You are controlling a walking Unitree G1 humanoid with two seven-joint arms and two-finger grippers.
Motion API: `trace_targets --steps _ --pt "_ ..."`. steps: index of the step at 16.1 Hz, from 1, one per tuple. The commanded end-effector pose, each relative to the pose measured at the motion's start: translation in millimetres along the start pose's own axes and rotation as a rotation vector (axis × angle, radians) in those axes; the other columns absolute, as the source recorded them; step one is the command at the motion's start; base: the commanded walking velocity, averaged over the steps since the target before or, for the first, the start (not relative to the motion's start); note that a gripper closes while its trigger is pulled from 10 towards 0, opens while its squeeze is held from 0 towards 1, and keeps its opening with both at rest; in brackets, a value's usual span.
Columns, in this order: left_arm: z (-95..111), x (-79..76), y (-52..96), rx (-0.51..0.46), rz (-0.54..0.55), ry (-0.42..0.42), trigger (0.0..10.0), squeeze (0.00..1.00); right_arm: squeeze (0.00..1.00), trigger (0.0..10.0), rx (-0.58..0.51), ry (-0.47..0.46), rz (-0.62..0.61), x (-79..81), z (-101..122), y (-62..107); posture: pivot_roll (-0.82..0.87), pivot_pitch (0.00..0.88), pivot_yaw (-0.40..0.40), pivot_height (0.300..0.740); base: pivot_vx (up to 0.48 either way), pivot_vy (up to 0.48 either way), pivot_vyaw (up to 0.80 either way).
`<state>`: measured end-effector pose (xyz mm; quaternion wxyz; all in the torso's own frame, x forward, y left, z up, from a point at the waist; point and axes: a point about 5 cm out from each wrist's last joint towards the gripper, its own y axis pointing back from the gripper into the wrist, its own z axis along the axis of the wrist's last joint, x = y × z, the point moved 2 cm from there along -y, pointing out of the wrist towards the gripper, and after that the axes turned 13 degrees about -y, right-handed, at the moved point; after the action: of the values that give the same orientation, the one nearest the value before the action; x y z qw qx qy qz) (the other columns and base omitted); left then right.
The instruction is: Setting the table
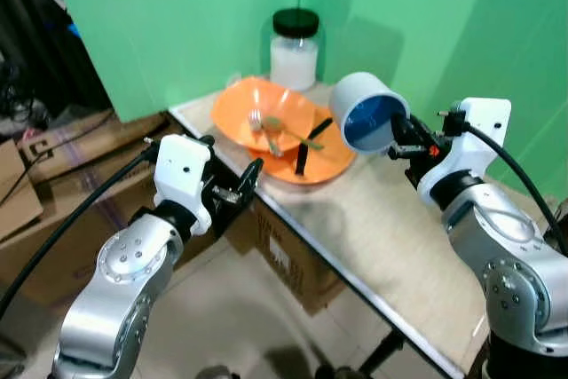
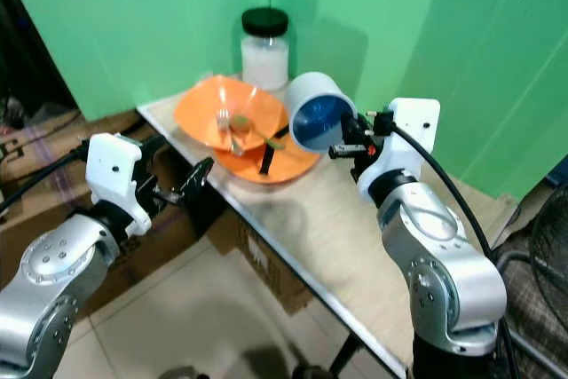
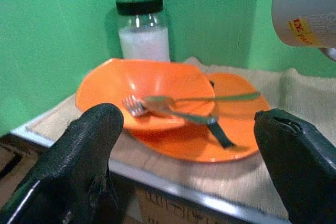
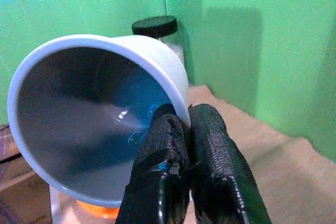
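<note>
My right gripper [image 1: 401, 133] is shut on the rim of a white cup with a blue inside [image 1: 366, 111], holding it tilted on its side in the air above the table, just right of the orange dishes. An orange bowl [image 1: 262, 113] rests on an orange plate [image 1: 321, 162] at the table's far left corner. A fork [image 1: 263, 128] and a spoon [image 1: 293, 131] lie in the bowl, and a black-handled knife [image 1: 302, 157] lies on the plate. My left gripper [image 1: 241, 185] stands open off the table's near edge, facing the dishes.
A glass jar with a black lid [image 1: 294, 49] stands behind the bowl against the green backdrop. The table [image 1: 417, 255] is covered with beige cloth and has bare room to the right. Cardboard boxes [image 1: 53, 175] sit on the floor at left and under the table.
</note>
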<state>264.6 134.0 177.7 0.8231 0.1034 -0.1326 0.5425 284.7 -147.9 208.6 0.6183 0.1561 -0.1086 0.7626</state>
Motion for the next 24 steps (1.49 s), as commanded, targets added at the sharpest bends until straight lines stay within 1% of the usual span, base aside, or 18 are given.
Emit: trace_targets --steps 1,14,16,18,19,21,22,23,24 --pt "-3 1.6 -0.8 0.014 0.003 -0.005 10.0 0.0 0.0 10.0 0.006 -0.003 -0.008 -1.5 -1 0.5 0.14 0.0 -0.008 0.74 -0.266 0.0 0.0" --pt "-3 1.8 -2.5 0.013 -0.004 -0.006 10.0 0.0 0.0 10.0 0.004 -0.002 -0.026 -3.5 -1 1.2 0.13 0.0 0.0 0.74 -0.254 0.0 0.0" --pt "-5 2.8 -2.3 0.013 0.008 0.005 10.0 0.0 0.0 10.0 0.021 0.012 -0.042 -7.6 -5 1.9 0.13 0.0 -0.001 0.74 0.0 0.0 0.0" --pt "-9 8.2 0.7 0.018 0.053 0.023 10.0 0.0 0.0 10.0 0.024 0.037 -0.07 -13.4 -10 2.9 0.12 0.0 -0.005 0.74 0.0 0.0 0.0" --pt "-12 11.3 2.8 0.027 0.071 0.024 10.0 0.0 0.0 10.0 0.012 0.065 -0.081 -16.5 -10 3.5 0.13 0.0 -0.008 0.74 0.0 0.0 -0.79" --pt "-15 13.6 4.5 0.037 0.084 0.017 10.0 0.0 0.0 10.0 0.003 0.084 -0.093 -19.8 -10 4.2 0.13 0.0 -0.01 0.74 0.0 0.0 -0.8" --pt "-18 16.8 6.2 0.045 0.108 0.016 10.0 0.0 0.0 10.0 0.0 0.106 -0.132 -27.7 -13 5.9 0.13 0.0 -0.014 0.74 0.0 0.0 -0.8" --pt "-20 20.1 8.2 0.051 0.132 0.019 10.0 0.0 0.0 10.0 -0.002 0.136 -0.197 -38.3 -15 8.2 0.13 0.0 -0.016 0.74 0.0 0.0 -0.8" --pt "-20 20.1 8.2 0.051 0.132 0.019 10.0 0.0 0.0 10.0 -0.002 0.136 -0.197 -38.3 -15 8.2 0.13 0.0 -0.016 0.74 0.0 0.0 -0.8"
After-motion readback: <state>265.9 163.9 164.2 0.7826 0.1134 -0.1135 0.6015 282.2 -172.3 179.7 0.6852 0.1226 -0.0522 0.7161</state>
